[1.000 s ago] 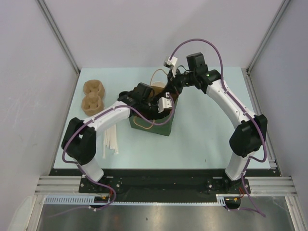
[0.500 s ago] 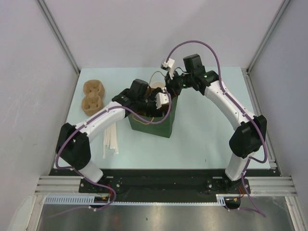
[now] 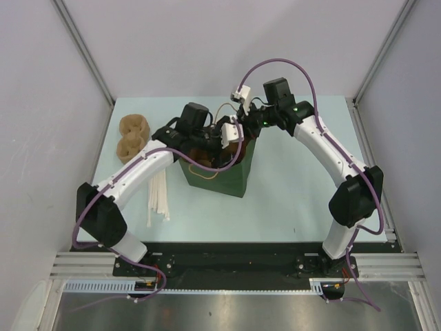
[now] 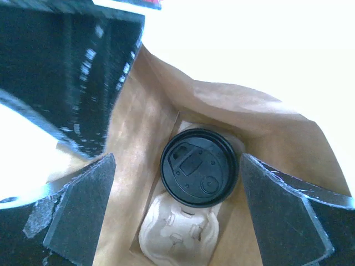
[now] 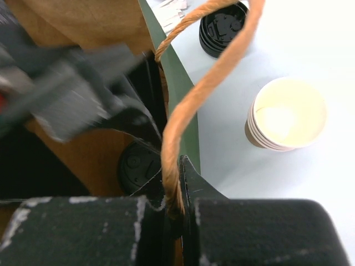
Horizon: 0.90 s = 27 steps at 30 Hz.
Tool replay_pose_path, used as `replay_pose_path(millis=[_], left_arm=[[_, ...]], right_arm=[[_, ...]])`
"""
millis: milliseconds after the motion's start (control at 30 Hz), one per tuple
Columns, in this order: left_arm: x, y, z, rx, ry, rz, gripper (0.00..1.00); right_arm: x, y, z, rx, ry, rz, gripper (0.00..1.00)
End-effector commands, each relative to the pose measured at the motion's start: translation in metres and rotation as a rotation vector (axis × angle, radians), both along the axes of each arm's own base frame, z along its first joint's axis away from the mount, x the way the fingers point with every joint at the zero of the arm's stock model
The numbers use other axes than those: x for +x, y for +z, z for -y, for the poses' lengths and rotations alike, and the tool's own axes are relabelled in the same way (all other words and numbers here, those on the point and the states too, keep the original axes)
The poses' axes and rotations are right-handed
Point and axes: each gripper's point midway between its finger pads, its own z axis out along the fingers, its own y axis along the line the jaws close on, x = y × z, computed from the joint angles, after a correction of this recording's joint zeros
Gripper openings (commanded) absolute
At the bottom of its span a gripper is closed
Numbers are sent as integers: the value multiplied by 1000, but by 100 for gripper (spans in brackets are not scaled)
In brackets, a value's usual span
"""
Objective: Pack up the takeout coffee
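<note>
Locating the takeout coffee [image 4: 199, 167]: it is sitting upright at the bottom of the green bag [image 3: 219, 182], black lid facing up. It is seated in one well of a pale pulp carrier [image 4: 177, 241], with brown paper lining rising around it.
Left gripper [image 4: 176, 163]: is hanging inside the bag mouth above the lid, jaws spread wide to either side of the cup, gripping nothing and apart from it.
Right gripper [image 5: 176, 202]: is pinching the bag's twisted paper handle [image 5: 194, 94] between closed fingers at the bag's far right corner, so the mouth is gaping.
Step in hand: by my reading the cup is already placed, and the left gripper's rise out of the bag is what is going on now.
Next move: is calling for the left arm to go on rising straight up, clearing the paper walls and the handle loop. The right gripper would be letting go of the handle only afterwards.
Outside the bag: a stack of tan cups [image 5: 285, 119] and a stack of black lids [image 5: 222, 25] are standing near the bag on the table [image 3: 296, 186]. Brown pulp trays [image 3: 132, 138] and white sticks [image 3: 157, 200] are lying to its left.
Writing: the lid is showing moulded marks too small to read; no brand is showing on the bag.
</note>
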Motion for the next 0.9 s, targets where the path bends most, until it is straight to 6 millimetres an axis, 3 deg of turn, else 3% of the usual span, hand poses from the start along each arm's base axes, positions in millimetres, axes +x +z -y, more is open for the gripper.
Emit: replay_pose_path(millis=[0, 133, 300, 433, 500, 600, 633, 733, 800, 833, 867], left_arm=[[-15, 57, -2, -88, -36, 11, 97], [-11, 83, -8, -132, 6, -25, 95], [2, 138, -19, -256, 113, -45, 92], [17, 179, -41, -356, 216, -25, 91], [15, 195, -50, -394, 252, -13, 91], [21, 204, -74, -423, 351, 5, 91], [30, 202, -88, -425, 413, 12, 91], [42, 172, -126, -417, 577, -90, 85], [49, 137, -154, -377, 690, -177, 81], [47, 106, -166, -321, 743, -243, 80], [47, 90, -176, -292, 776, -272, 76]], right_arm=[[-12, 16, 9, -5, 15, 19, 0], [-12, 18, 14, -5, 10, 21, 0], [-13, 21, 21, -13, -2, 23, 0], [-15, 23, 26, -16, -10, 25, 0], [-15, 23, 29, -20, -18, 25, 0], [-16, 25, 32, -23, -28, 29, 0], [-17, 26, 34, -27, -36, 29, 0], [-20, 29, 38, -34, -47, 34, 0], [-23, 29, 42, -41, -55, 33, 0], [-24, 29, 44, -46, -61, 31, 0], [-26, 31, 45, -46, -64, 36, 0]])
